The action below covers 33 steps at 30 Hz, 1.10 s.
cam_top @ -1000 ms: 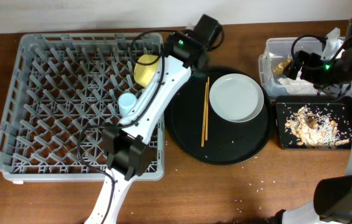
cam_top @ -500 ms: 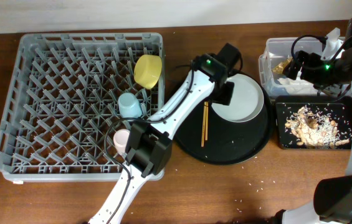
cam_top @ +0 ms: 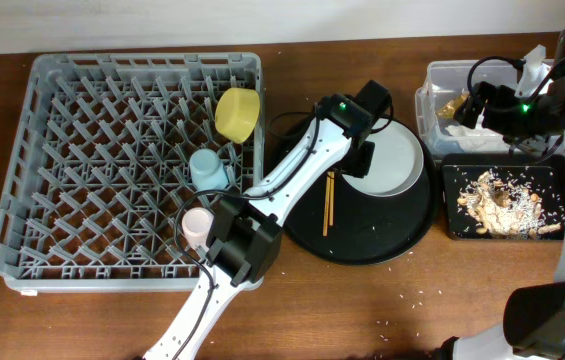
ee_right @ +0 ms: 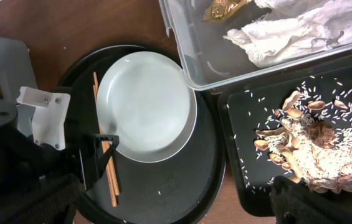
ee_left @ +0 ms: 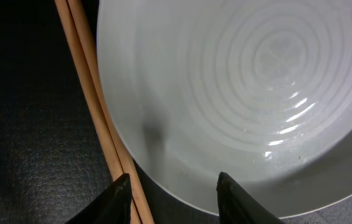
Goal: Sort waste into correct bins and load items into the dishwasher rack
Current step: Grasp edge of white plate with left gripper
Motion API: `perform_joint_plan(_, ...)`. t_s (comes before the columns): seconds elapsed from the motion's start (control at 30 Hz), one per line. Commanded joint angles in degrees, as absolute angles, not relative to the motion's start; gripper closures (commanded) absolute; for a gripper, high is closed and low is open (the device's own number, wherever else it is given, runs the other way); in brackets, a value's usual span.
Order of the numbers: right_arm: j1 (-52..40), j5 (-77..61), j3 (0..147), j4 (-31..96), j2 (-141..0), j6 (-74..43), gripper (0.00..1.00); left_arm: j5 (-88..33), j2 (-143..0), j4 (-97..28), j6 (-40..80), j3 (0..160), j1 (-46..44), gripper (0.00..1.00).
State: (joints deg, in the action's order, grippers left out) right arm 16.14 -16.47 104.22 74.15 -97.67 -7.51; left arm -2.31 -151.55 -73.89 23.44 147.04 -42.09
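Observation:
My left gripper (cam_top: 358, 160) is open and low over the round black tray (cam_top: 362, 238). Its fingertips (ee_left: 172, 186) straddle the left rim of the pale grey-green plate (cam_top: 394, 158) (ee_left: 225, 81) and the wooden chopsticks (cam_top: 328, 205) (ee_left: 95, 106) beside it. My right gripper (cam_top: 477, 108) is open and empty (ee_right: 176, 205), above the clear tub (cam_top: 432, 80). The tub holds white napkins (ee_right: 288, 34) and the gold wrapper (ee_right: 222, 7). Food scraps (cam_top: 502, 205) lie in the shallow black tray (cam_top: 554, 168). The yellow bowl (cam_top: 237, 112), blue cup (cam_top: 208, 168) and pink cup (cam_top: 197, 225) sit in the grey rack (cam_top: 92, 170).
Loose rice grains lie on the round tray and on the wooden table in front of it. My left arm stretches from the rack's front right corner across to the plate. The wall runs along the far table edge.
My left arm has swung from the rack's right side over to the plate and chopsticks and settled lower there. The right arm has not moved.

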Motion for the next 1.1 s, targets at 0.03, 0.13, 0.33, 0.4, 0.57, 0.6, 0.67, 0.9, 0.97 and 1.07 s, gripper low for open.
perform_joint_plan(0.03,16.1,-15.8,104.0,74.3,-97.9,-7.3,0.01,-1.5,-153.2,-73.7,24.0,147.0,-42.2,0.58)
perform_joint_plan(0.13,16.1,-15.8,104.0,74.3,-97.9,-7.3,0.01,-1.5,-153.3,-73.2,24.7,147.0,-42.3,0.73)
perform_joint_plan(0.33,16.1,-15.8,104.0,74.4,-97.9,-7.3,0.01,-1.7,-155.5,-73.0,24.8,147.0,-43.0,0.73)
perform_joint_plan(0.4,16.1,-15.8,104.0,74.4,-97.9,-7.3,0.01,-1.7,-155.6,-73.0,24.8,147.0,-43.0,0.73)
perform_joint_plan(0.57,16.1,-15.8,104.0,74.4,-97.9,-7.3,0.01,-1.7,-155.6,-73.2,24.8,147.2,-43.0,0.64)
perform_joint_plan(0.6,16.1,-15.8,104.0,74.4,-97.9,-7.3,0.01,-1.7,-155.6,-73.7,24.8,147.8,-42.8,0.56)
perform_joint_plan(0.67,16.1,-15.8,104.0,74.3,-97.9,-7.3,0.01,-1.7,-155.6,-75.7,24.8,150.4,-42.4,0.51)
perform_joint_plan(0.9,16.1,-15.8,104.0,74.3,-97.9,-7.3,0.01,-1.5,-155.6,-81.3,24.8,159.3,-39.4,0.46)
perform_joint_plan(0.97,16.1,-15.8,104.0,74.3,-97.9,-7.3,0.01,0.7,-155.8,-82.1,24.8,159.3,-39.3,0.46)
perform_joint_plan(1.07,16.1,-15.8,104.0,74.3,-97.9,-7.3,0.01,4.2,-156.1,-82.4,24.8,159.0,-39.7,0.46)
